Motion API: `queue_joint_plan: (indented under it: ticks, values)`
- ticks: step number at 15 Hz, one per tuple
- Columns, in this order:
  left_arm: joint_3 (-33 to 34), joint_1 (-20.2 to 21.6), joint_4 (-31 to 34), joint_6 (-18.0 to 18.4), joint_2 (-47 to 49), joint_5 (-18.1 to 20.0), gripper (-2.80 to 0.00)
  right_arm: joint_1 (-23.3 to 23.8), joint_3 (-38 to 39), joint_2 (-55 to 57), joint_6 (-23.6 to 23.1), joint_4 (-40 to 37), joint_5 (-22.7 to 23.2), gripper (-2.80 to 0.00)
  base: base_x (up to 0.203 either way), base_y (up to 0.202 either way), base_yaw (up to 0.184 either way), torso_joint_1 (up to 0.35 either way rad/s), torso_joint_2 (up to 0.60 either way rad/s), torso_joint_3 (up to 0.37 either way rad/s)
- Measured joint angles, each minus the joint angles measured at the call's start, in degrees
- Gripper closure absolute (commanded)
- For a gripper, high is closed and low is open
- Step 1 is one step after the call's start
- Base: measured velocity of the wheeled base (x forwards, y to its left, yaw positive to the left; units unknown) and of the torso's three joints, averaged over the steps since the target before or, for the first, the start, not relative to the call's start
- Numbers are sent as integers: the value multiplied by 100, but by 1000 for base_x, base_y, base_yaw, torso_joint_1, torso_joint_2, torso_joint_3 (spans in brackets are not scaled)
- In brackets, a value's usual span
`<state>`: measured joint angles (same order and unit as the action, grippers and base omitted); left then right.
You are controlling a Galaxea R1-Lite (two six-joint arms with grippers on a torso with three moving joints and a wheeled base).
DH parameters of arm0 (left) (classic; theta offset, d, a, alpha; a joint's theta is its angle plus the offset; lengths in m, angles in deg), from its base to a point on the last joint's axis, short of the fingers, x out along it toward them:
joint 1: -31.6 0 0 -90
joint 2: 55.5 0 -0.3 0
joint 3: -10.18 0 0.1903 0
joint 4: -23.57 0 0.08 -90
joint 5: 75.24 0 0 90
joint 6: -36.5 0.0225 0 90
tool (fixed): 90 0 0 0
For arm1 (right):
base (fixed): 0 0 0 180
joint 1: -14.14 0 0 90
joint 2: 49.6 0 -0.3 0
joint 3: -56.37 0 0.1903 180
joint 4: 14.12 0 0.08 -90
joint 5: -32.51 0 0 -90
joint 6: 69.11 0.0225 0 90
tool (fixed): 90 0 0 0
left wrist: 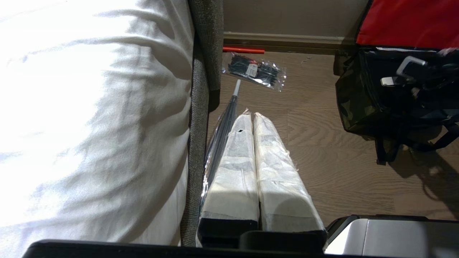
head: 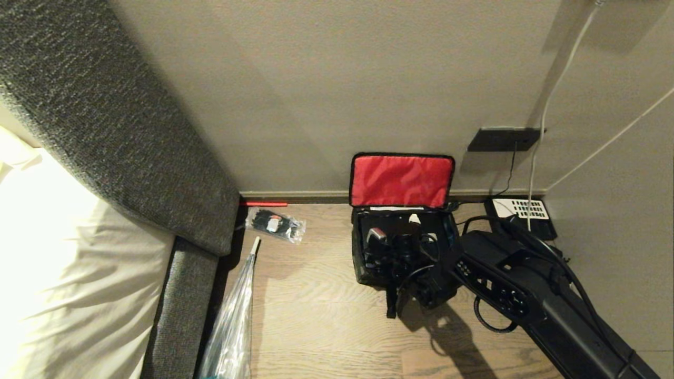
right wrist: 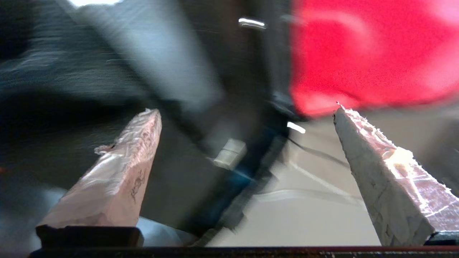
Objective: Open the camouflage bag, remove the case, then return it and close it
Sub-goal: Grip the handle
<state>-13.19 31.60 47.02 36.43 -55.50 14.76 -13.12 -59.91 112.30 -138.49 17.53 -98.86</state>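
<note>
Nothing readable here, honestly. The packet of black zip ties (head: 276,225) on the floor has a small white and red label, but the print on it is too tiny to make out from either the head view or the left wrist view. The phone (head: 521,210) by the wall has a white keypad panel with rows of dark keys, no digits legible. The camouflage bag (head: 401,181) shows no logo or tag.
</note>
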Motion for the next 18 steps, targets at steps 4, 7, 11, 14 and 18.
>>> queue_joint_plan:
  ticks: [4, 7, 11, 14, 18]
  values:
    - [0, 0, 2, 0, 0, 0, 0, 100, 96, -58, -322, -147, 576, -280, 0, 0, 0, 0, 0, 0]
    - [0, 0, 2, 0, 0, 0, 0, 119, -82, -17, -475, -171, 707, -280, 0, 0, 0, 0, 0, 0]
    - [0, 0, 1, 0, 0, 2, 0, 273, -250, 72, -1134, -14, 1127, -280, 0, 0, 0, 0, 0, 0]
    - [0, 0, 2, 2, 0, 0, 0, 406, -308, 105, -1658, 48, 1352, -280, 0, 0, 0, 0, 0, 0]
    - [0, 0, 2, -2, 0, 0, 0, 452, -497, 176, -1717, 46, 1365, -280, 0, 0, 0, 0, 0, 0]
